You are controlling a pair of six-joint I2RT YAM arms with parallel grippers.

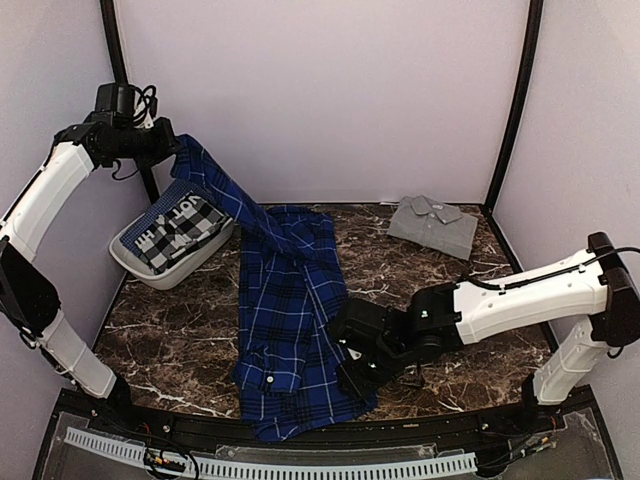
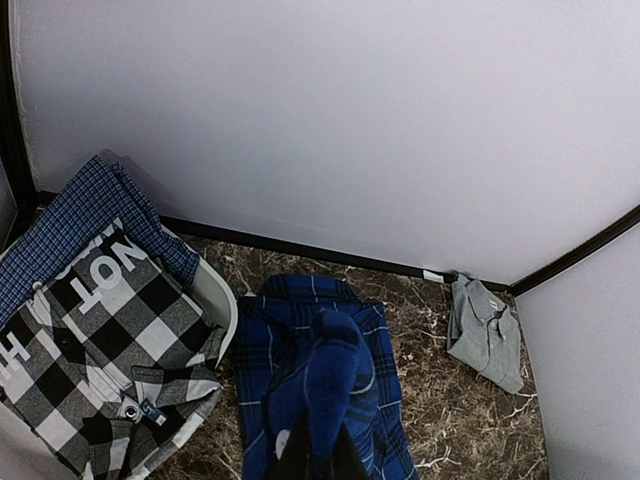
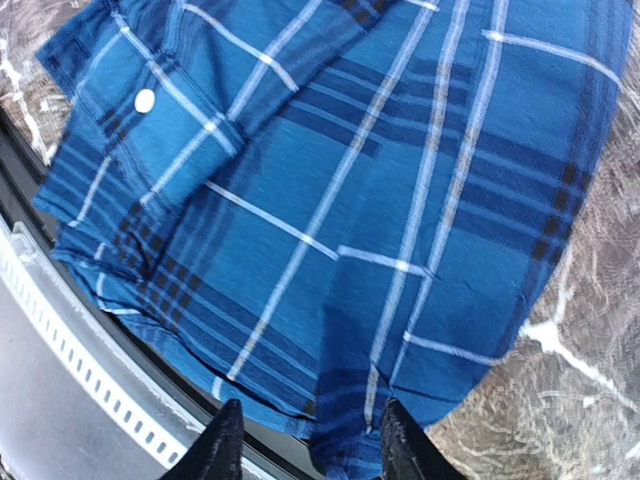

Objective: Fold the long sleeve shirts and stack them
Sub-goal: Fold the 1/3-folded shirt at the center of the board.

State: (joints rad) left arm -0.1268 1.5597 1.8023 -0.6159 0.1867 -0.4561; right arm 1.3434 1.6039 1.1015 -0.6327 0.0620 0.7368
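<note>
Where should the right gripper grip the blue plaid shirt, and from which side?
Likely the blue plaid shirt's near right hem corner, from the right: it lies flat on the table under the open right gripper; the left gripper holds a sleeve.

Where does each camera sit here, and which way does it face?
Top external: above and behind the bases, looking down at the table; both arms show.
Left wrist: raised far left, looking down the held sleeve of the blue plaid shirt; left gripper at bottom edge.
Right wrist: low over that shirt's near hem; right gripper shows, fingers apart.
Shared: top and left wrist both show the grey shirt and the basket.
</note>
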